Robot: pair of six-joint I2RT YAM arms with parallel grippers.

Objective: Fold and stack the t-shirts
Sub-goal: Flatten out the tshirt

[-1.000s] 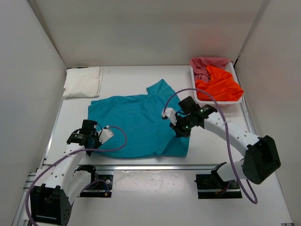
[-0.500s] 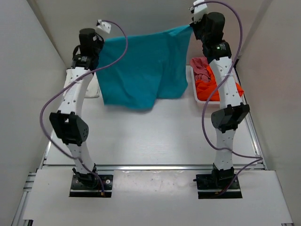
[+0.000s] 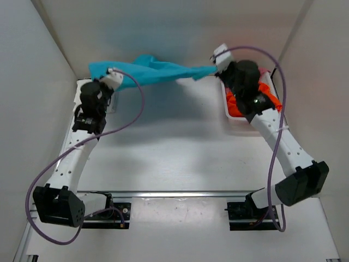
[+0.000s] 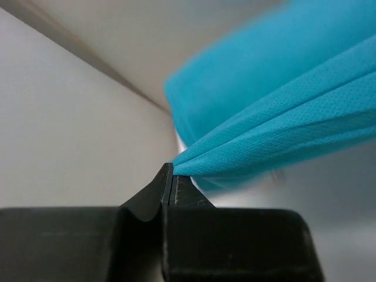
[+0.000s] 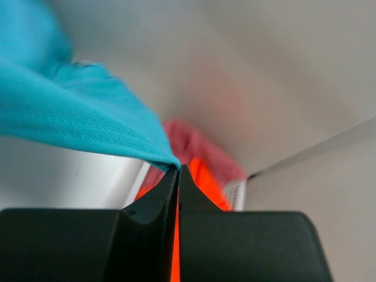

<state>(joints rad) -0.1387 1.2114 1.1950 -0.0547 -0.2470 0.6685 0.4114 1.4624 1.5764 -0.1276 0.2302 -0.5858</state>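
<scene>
Hanging stretched above the counter's (image 3: 174,155) far edge, the teal-blue t-shirt (image 3: 158,71) is pinched at either end by the clenched left gripper (image 4: 170,181) and clenched right gripper (image 5: 178,174); the orange t-shirt (image 3: 269,94) lies in the white basket (image 3: 235,119) at the far right corner.

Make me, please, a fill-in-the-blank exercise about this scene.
1. The teal shirt hangs stretched in the ___.
2. The left end effector and right end effector are both ___ on it.
3. The orange shirt lies in the ___.
Missing: air; shut; basket.
</scene>
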